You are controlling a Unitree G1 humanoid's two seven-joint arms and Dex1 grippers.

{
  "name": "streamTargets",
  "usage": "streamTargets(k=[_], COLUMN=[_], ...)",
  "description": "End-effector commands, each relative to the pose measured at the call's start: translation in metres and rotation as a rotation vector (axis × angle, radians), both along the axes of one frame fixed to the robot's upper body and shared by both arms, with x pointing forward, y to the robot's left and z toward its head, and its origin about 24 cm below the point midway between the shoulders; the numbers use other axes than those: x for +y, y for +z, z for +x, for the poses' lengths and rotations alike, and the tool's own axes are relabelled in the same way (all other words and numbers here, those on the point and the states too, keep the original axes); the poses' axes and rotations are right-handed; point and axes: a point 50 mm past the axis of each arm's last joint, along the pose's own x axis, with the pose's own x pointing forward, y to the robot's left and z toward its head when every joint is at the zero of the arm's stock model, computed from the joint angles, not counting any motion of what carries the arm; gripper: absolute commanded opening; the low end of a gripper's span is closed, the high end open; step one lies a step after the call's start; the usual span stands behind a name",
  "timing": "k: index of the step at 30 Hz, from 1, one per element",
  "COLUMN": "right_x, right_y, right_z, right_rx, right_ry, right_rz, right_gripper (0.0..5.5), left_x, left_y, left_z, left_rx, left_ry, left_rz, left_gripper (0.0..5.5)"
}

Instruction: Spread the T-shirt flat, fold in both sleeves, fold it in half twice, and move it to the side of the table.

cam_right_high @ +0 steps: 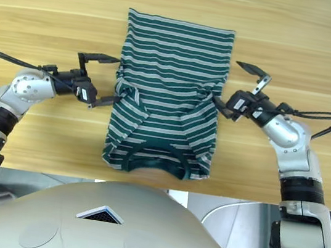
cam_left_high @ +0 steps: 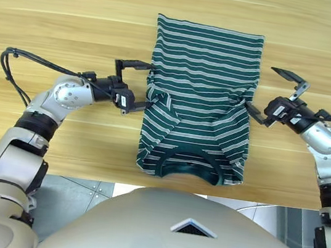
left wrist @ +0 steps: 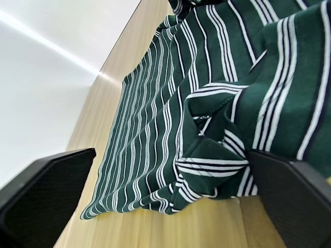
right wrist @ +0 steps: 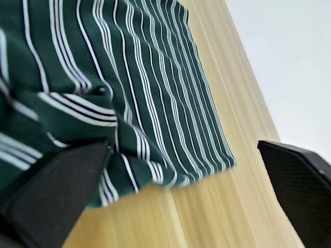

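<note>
The left gripper has its jaws spread wide. One finger touches the folded-in sleeve edge of the T-shirt, and the other stands clear of the cloth. The right gripper is spread likewise, with one finger at the opposite edge. The T-shirt lies flat between them on the wooden table, sleeves folded in.

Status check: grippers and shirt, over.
Left gripper open at left edge of T-shirt, midway. Right gripper open at its right edge. Sleeves folded in, no half-fold yet. No obstruction seen.
</note>
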Motion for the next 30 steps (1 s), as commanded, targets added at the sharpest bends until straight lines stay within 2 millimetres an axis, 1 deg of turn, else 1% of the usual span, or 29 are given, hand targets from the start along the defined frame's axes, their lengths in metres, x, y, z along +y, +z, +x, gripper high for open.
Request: streamTargets(k=[1, 8, 10, 14, 18, 22, 26, 30], right_x=[0.007, 0.002, -0.001, -0.016, -0.025, -0.027, -0.025, -0.014], right_y=[-0.003, -0.025, -0.030, -0.035, -0.034, -0.030, -0.026, -0.015], right_z=[0.003, -0.004, -0.007, -0.013, -0.017, -0.020, -0.018, -0.010], right_rx=[0.019, 0.126, 0.152, 0.193, 0.198, 0.185, 0.160, 0.083], right_ry=[0.028, 0.039, 0.035, -0.001, -0.021, -0.023, -0.025, -0.014], right_rz=[-0.022, -0.122, -0.147, -0.197, -0.209, -0.209, -0.190, -0.109], right_gripper=[5.37, 5.37, 5.37, 5.37, 5.37, 5.37, 5.37, 5.37], left_x=[0.004, 0.002, 0.002, 0.002, 0.003, 0.003, 0.002, 0.001], left_y=[-0.023, -0.023, -0.023, -0.023, -0.024, -0.025, -0.025, -0.019], left_z=[-0.014, -0.014, -0.014, -0.015, -0.016, -0.016, -0.015, -0.013], left_rx=[0.103, 0.105, 0.104, 0.106, 0.109, 0.110, 0.109, 0.085], left_ry=[-0.010, -0.014, -0.016, -0.018, -0.015, -0.012, -0.013, -0.011], left_rz=[0.100, 0.098, 0.097, 0.100, 0.105, 0.106, 0.105, 0.075], left_gripper=[5.40, 5.40, 5.40, 5.40, 5.40, 5.40, 5.40, 5.40])
